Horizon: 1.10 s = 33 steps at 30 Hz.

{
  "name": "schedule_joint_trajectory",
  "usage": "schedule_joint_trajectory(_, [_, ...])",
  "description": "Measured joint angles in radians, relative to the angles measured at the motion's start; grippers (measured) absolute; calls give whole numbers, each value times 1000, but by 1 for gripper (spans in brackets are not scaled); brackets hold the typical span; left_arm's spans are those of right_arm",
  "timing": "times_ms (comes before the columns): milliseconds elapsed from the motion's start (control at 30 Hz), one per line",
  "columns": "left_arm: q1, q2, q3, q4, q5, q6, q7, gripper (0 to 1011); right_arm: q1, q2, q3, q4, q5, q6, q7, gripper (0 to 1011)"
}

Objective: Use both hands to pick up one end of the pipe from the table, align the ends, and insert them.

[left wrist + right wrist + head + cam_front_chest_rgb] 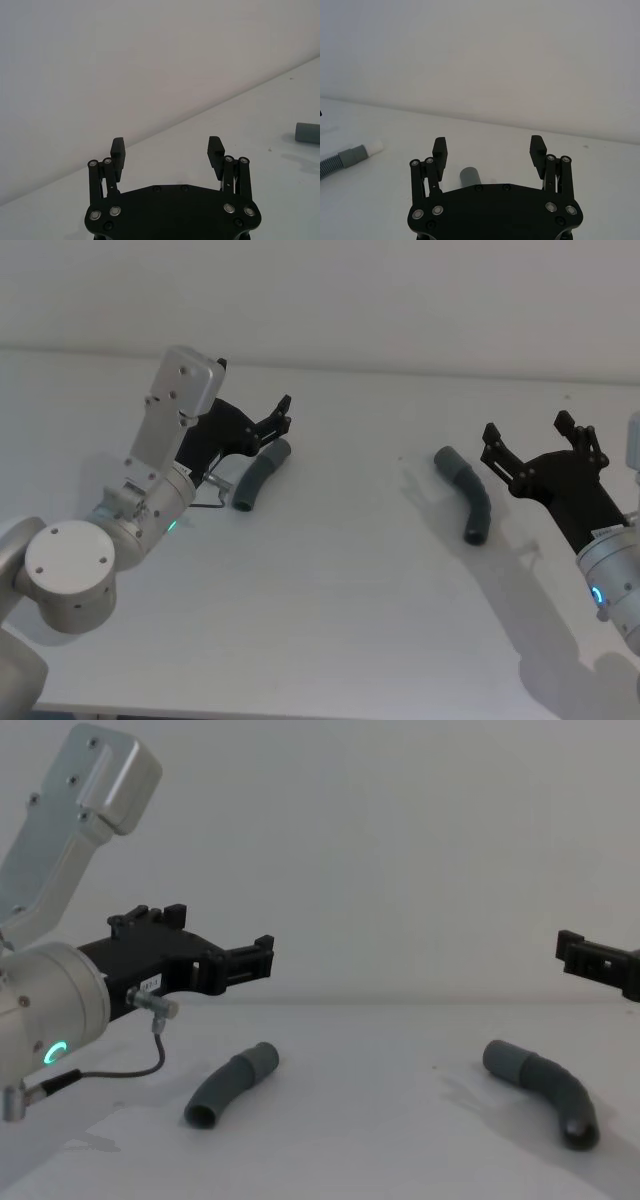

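White table (330, 620), plain, unmarked and faintly glossy, fills most of your head view and meets a bare pale wall (400, 290) along the top of the frame. Soft shadows of both arms fall across the surface.

Your two pipe pieces lie flat on the table, well apart. The left piece (258, 475) sits left of centre in the head view. The right piece (468, 490) curves down the frame right of centre. From the chest camera both show side-on, the left piece (232, 1085) low and left of centre, the right piece (545, 1090) low and right.

Your left gripper (283, 415) reaches in from the lower left, its tips over the far end of the left piece. The chest view shows it raised clear of the table, touching nothing. Its jaws stand wide apart and hold nothing.

Your right gripper (528, 430) comes in from the right edge, just beside the right piece and apart from it. Its jaws are spread too, and empty.

Through your right wrist camera, the right piece's grey cuff (469, 176) lies between the parted fingers (440, 149). Farther off, the left piece ends in a white tip (372, 148).
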Motion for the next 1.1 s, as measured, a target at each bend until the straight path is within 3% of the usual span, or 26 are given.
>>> schedule_joint_trajectory(1100, [0,0,0,0,0,0,0,1001,0,0,0,0,0,0,0,1004])
